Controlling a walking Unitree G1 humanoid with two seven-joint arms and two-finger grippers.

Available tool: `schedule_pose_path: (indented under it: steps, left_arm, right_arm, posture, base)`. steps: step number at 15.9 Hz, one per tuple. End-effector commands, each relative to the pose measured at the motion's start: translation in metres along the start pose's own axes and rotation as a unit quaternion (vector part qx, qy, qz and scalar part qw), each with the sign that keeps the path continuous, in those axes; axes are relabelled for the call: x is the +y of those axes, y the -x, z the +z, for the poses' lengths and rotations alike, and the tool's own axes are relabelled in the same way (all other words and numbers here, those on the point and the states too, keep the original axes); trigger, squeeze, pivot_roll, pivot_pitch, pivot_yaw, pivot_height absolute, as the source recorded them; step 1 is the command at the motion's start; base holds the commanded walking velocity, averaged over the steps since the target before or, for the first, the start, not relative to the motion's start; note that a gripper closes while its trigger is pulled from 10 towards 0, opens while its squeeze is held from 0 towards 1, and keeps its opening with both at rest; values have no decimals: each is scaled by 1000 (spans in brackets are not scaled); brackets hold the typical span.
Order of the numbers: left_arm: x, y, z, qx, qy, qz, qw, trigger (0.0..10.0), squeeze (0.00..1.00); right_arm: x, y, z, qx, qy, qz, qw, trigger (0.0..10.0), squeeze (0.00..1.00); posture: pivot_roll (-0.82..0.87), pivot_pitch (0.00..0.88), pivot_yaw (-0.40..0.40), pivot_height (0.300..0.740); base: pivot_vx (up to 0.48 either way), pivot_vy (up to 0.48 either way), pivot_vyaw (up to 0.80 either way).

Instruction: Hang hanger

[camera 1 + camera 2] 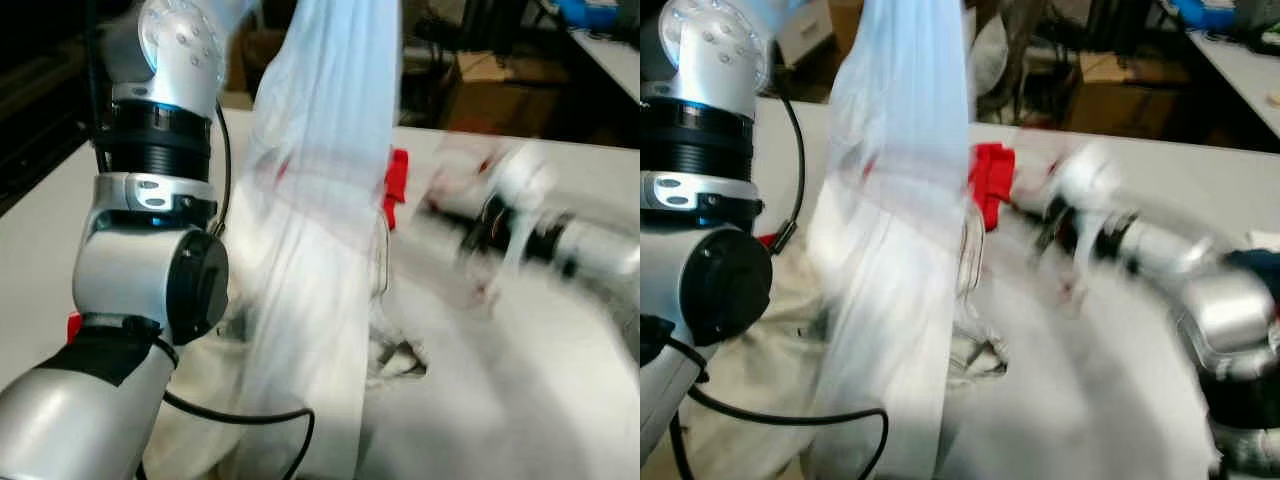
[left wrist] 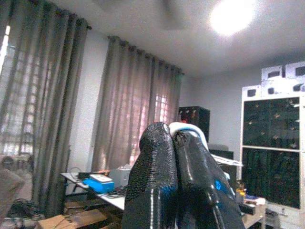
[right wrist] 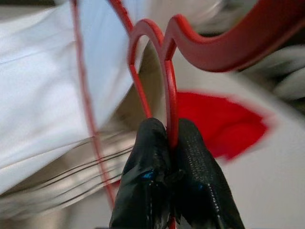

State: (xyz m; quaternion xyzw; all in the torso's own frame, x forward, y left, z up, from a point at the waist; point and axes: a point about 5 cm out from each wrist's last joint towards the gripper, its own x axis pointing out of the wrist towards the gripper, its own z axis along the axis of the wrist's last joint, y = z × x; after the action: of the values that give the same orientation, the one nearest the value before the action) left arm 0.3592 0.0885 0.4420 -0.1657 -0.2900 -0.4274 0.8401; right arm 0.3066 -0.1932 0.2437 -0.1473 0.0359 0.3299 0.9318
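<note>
Red hanger: thin plastic, hook and one arm in the upper half of the right wrist view

Right gripper: clenched on the hanger's hook stem, both black fingers pressed against the red plastic; its arm is blurred at centre right of the right eye view

Left gripper: fingers pressed together, a small white-and-blue piece pinched at their tips; points up into the room toward grey curtains and a ceiling light

White garment: sheer, hangs from the top centre of the left eye view down onto the tabletop

Left arm: silver, raised, left third of the left eye view

Red patch: blurred, on the tabletop behind the hanger
</note>
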Motion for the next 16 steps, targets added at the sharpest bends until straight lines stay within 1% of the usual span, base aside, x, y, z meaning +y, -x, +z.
schedule_pose_path:
  steps: [1,2,3,4,6,7,8,9,10,11,12,13,14,15,16]
  left_arm:
    - [-11,-5,26,-39,-18,-27,999,10000,0]
    - [-11,-3,34,-48,-21,-29,998,10000,0]
    - [-10,-1,41,-57,-26,-29,998,10000,0]
    - [-8,3,51,-67,-36,-22,997,10000,0]
    - [-6,5,57,-75,-43,-18,996,10000,0]
    - [-3,8,69,-93,-57,-9,994,10000,0]
    - [-1,11,80,-108,-68,-1,992,10000,0]
    - [2,14,89,-119,-73,6,990,10000,0]
    - [3,16,92,-123,-76,10,989,10000,0]
    - [6,21,98,-130,-84,23,988,10000,0]
    - [11,26,100,-132,-82,35,987,10000,0]
    - [18,35,94,-114,-95,51,988,10000,0]
    - [25,43,81,-84,-108,68,988,10000,0]
    - [34,56,51,-25,-124,90,988,10000,0]
    - [38,63,33,13,-133,102,986,10000,0]
  right_arm:
    - [-20,8,15,-32,14,-64,997,10000,0]
    - [-36,10,37,-77,33,-108,991,10000,0]
    - [-49,13,59,-119,50,-135,982,10000,0]
    - [-60,18,92,-174,78,-152,970,10000,0]
    - [-66,20,112,-197,104,-162,961,10000,0]
    - [-76,23,132,-215,150,-193,945,10000,0]
    - [-85,26,147,-231,186,-232,926,10000,0]
    - [-92,30,158,-252,205,-258,910,10000,0]
    - [-93,31,163,-264,209,-264,904,10000,0]
    - [-94,32,169,-283,224,-274,892,10000,0]
    - [-96,31,172,-299,229,-281,883,10000,0]
    - [-97,27,168,-291,245,-291,878,10000,0]
    - [-97,21,159,-269,263,-292,879,10000,0]
    - [-92,7,137,-237,254,-259,901,10000,0]
    - [-88,-1,123,-221,244,-237,914,10000,0]
  posture:
    - [32,0,13,740]
    - [33,0,11,740]
    - [33,0,9,740]
    - [36,0,6,740]
    - [34,0,5,740]
    - [33,0,5,740]
    - [33,0,4,740]
    - [39,0,-1,740]
    - [39,0,-1,740]
    - [41,0,-3,740]
    - [43,0,-1,740]
    - [43,0,0,740]
    - [43,0,2,740]
    - [47,0,0,740]
    - [50,0,-2,740]
  base:
    - [0,0,0]
    - [0,0,0]
    - [0,0,0]
    - [0,0,0]
    - [0,0,0]
    - [0,0,0]
    - [0,0,0]
    - [0,0,0]
    - [0,0,0]
    - [0,0,0]
    - [0,0,0]
    - [0,0,0]
    - [0,0,0]
    - [0,0,0]
    - [0,0,0]
